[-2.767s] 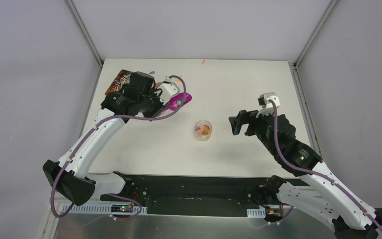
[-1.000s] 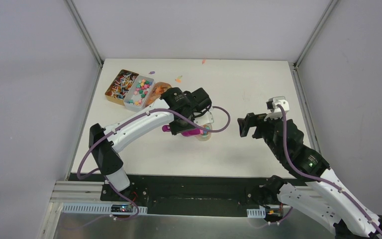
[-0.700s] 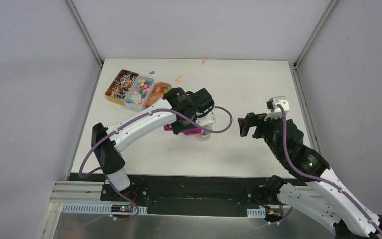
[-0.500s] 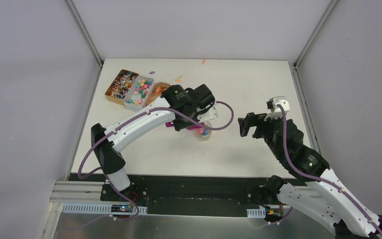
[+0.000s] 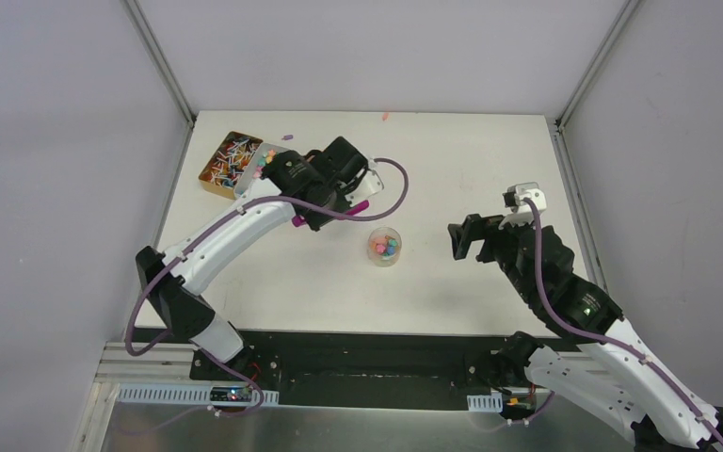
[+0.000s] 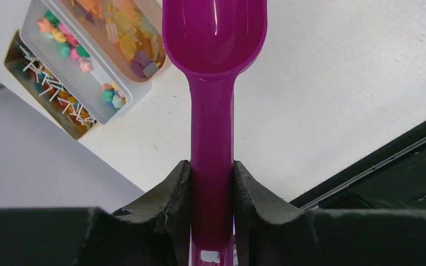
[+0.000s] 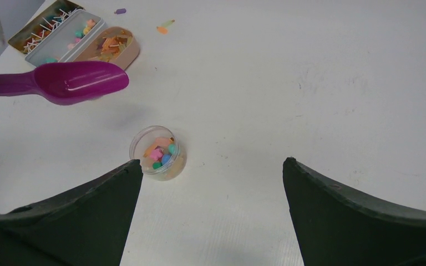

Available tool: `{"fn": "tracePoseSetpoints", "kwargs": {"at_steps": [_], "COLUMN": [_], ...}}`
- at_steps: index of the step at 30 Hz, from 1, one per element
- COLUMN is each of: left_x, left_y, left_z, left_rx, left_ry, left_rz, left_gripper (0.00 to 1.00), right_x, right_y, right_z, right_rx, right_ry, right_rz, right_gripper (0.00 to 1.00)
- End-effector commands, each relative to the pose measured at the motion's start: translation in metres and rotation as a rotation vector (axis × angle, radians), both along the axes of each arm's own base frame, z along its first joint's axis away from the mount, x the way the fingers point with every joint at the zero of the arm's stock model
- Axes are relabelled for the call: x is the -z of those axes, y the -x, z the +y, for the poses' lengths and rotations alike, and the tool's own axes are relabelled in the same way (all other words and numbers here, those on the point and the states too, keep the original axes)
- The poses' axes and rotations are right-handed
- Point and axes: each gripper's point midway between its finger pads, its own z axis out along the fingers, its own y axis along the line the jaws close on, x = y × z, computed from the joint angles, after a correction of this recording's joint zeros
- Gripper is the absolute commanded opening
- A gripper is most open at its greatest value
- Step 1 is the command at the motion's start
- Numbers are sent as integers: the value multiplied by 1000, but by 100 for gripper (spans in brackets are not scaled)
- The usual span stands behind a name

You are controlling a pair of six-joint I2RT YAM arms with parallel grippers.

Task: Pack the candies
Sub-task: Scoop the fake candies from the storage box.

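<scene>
A small clear jar stands mid-table, holding pink, blue, green and orange candies. My left gripper is shut on the handle of a magenta scoop, whose bowl is empty. The scoop hovers left of and behind the jar, its tip well clear of a tan tray of orange-amber candies. A white tray beside it holds more coloured candies. To the right of the jar my right gripper stands open around nothing.
A brown tin of thin sticks sits at the back left beside the trays. Stray pieces lie on the table near the back edge. A black rail runs along the near edge.
My left arm has swung the scoop away from above the jar, back and left towards the trays. The jar now shows coloured candies on top. The right arm has stayed put.
</scene>
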Motion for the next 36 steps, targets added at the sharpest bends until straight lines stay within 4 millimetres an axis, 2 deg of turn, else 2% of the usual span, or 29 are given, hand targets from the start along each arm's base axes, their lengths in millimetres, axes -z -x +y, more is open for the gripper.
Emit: {"fn": "tracePoseSetpoints", "kwargs": {"at_steps": [1,6,14,18,21,26,33,36], "left_x": [-27,-35,-38,-46,-50,-43,-14,-7], "left_y": [-10,-18,-32,-40,-47,-52,-60,-69], "left_z": [7,27,55,72,90,122,157,170], "left_rx": [-40,-109,-228,-302,-380,-489,-560,-596], "left_ry": [153,199,253,291,322,311,238,215], "left_rz": [-102,-138,-162,-198,-220,-202,-63,-34], "left_gripper": [0,0,0,0,0,0,0,0], "right_x": [-7,-1,-4,-3,0,-1,6,7], "right_y": [1,0,2,3,4,5,5,4], "right_z": [9,12,14,18,22,26,39,40], "right_rx": [-35,-45,-61,-81,-104,-120,-174,-179], "right_ry": [-53,-50,-57,-64,-57,-65,-42,-34], "right_rz": [-25,-18,-26,-25,-11,-8,23,31], "right_gripper": [100,100,100,100,100,100,100,100]}}
